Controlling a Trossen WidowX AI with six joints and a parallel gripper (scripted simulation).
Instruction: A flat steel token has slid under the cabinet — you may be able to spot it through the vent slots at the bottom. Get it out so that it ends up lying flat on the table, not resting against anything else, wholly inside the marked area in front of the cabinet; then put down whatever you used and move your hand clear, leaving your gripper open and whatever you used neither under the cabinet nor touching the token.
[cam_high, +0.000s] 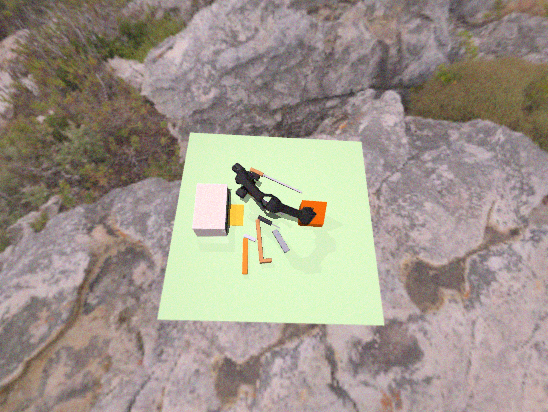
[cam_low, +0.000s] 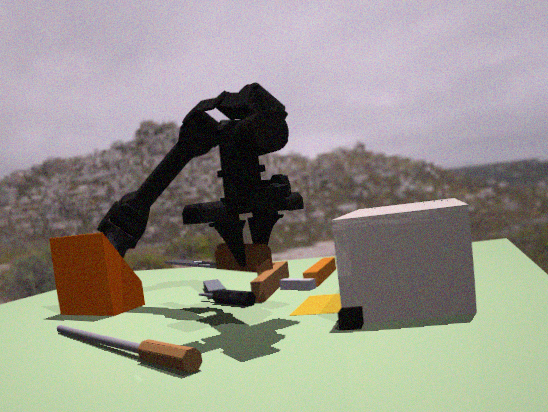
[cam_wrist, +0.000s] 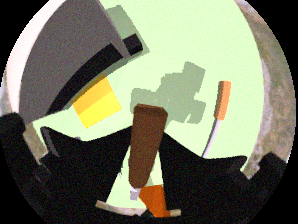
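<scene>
My gripper (cam_low: 251, 250) (cam_wrist: 146, 131) is shut on the brown handle (cam_low: 227, 257) (cam_wrist: 149, 162) of a tool and holds it above the table. A thin grey shaft (cam_low: 187, 263) shows left of the handle in the exterior view; its far end is hard to make out. In the top view the arm hides the held tool. The white-topped cabinet (cam_high: 211, 207) (cam_low: 405, 265) (cam_wrist: 70, 60) stands with its dark lower front facing the yellow marked area (cam_high: 237, 215) (cam_low: 317, 305) (cam_wrist: 97, 106). I cannot see the token in any view.
An orange-handled rod (cam_high: 256, 171) (cam_low: 170, 355) (cam_wrist: 223, 100) lies on the table. An L-shaped stick (cam_high: 259, 242) (cam_low: 270, 281), an orange stick (cam_high: 245, 256) (cam_low: 320, 270) with a pale crosspiece, a black-handled tool (cam_high: 265, 220) (cam_low: 235, 297) and a grey bar (cam_high: 281, 241) lie near the marked area.
</scene>
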